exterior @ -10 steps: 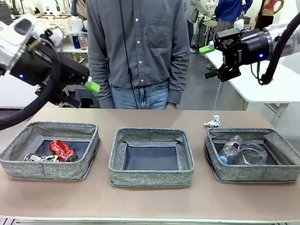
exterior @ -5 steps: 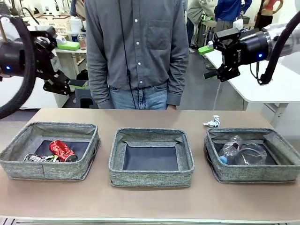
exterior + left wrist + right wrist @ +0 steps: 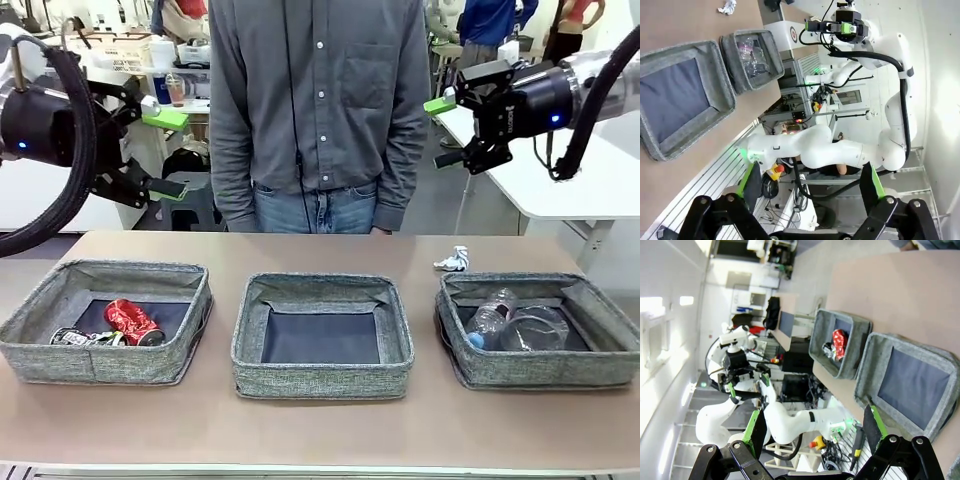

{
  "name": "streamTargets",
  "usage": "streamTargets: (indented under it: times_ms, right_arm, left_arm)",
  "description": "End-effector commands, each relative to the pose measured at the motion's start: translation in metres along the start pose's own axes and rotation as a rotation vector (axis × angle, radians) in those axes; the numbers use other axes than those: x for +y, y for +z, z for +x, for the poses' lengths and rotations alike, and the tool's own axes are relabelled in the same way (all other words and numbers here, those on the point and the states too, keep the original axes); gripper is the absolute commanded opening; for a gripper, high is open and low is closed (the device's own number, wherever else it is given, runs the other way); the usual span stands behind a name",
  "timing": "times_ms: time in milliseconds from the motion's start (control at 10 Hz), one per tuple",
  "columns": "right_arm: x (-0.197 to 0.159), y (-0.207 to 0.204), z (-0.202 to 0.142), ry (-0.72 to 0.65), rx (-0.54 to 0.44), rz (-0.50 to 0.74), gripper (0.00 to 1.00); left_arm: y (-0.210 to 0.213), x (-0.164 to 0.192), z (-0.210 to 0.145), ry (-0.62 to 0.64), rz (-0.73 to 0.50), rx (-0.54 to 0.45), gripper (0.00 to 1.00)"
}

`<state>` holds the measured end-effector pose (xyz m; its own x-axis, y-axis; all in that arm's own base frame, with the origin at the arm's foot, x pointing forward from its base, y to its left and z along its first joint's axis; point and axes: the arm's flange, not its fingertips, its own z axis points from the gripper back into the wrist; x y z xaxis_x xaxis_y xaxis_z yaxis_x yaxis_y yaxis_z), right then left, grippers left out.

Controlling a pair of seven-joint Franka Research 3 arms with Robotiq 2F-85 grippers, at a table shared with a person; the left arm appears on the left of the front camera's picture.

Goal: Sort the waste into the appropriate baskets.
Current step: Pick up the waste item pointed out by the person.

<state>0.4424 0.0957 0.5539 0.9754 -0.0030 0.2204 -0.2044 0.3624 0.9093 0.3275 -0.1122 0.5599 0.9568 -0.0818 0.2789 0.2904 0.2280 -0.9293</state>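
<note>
Holding crushed red can (image 3: 133,321): left basket (image 3: 40,300); clear plastic bottle (image 3: 490,318): right basket (image 3: 610,310)

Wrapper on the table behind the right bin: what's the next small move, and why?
Probably bring the right gripper down over the crumpled wrapper. It is the one piece of waste lying on the table outside the baskets, just behind the right basket. The right gripper is open, holds nothing, and is nearer to it than the left gripper. The middle basket holds nothing yet.
</note>
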Motion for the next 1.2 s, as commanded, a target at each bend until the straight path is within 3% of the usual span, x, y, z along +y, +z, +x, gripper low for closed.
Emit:
streamTargets:
  times_ms: [0,1100]
  right_arm:
    - [0.0026,0.0007,0.0008,-0.014,0.000,-0.013,1.00]
    - [0.0026,0.0007,0.0008,-0.014,0.000,-0.013,1.00]
  left_arm:
    - [0.0027,-0.0004,-0.0008,-0.021,-0.017,0.007,1.00]
    - [0.0027,-0.0004,-0.0008,-0.021,-0.017,0.007,1.00]
